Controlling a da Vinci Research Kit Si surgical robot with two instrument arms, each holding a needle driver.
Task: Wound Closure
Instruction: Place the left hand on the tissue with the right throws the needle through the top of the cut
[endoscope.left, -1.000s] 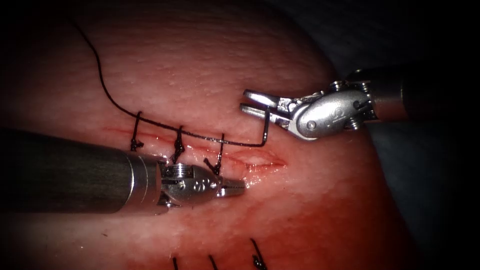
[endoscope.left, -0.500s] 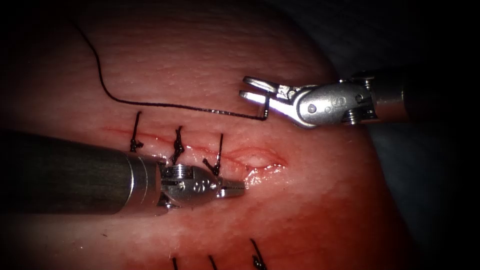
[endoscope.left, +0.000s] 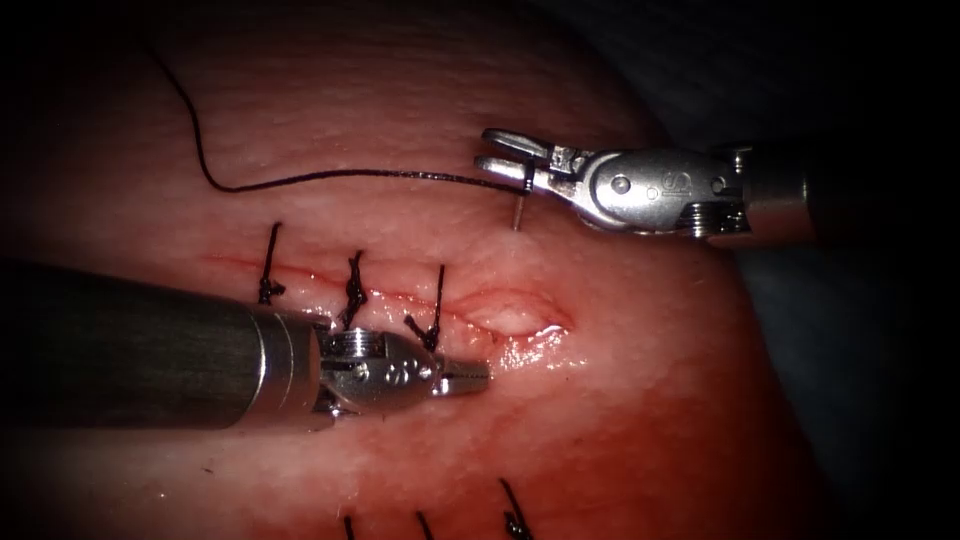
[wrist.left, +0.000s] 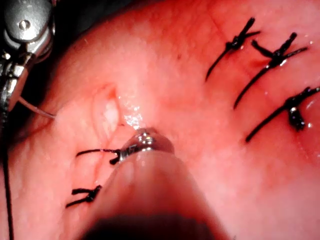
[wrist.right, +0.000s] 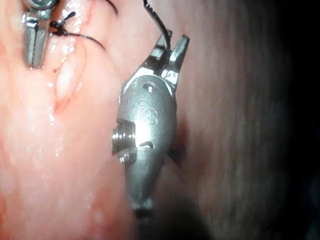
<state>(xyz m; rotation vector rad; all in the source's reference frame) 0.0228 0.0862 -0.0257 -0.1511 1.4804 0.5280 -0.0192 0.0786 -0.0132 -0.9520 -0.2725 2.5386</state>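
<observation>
The tissue (endoscope.left: 420, 100) bears a cut (endoscope.left: 510, 315) whose right end gapes; three dark stitches (endoscope.left: 355, 290) close its left part. My right tool (endoscope.left: 490, 150) hovers above that open end, jaws open at the needle (endoscope.left: 517, 210) near its thread end. The needle's short visible length hangs down toward the tissue, and I cannot tell whether the point has entered. Thread (endoscope.left: 330, 178) runs left from the needle, then curves up. My left tool (endoscope.left: 470, 378) is shut on nothing, its tip resting on the tissue just below the open end. Up close, the right tool's jaws are open at the needle (wrist.right: 159, 24); the left tool (wrist.left: 145, 140) lies beside the cut (wrist.left: 107, 110).
Another row of dark stitches (endoscope.left: 515, 518) lies along the near edge of the tissue, also seen as stitches (wrist.left: 275, 55). Red fluid (endoscope.left: 620, 440) wets the tissue below and right of the cut. The left shaft (endoscope.left: 130, 345) covers the tissue at the lower left.
My right tool has lifted away from the cut and turned, carrying the needle with it. The thread has risen off the stitches to lie higher on the tissue. The left tool has not moved.
</observation>
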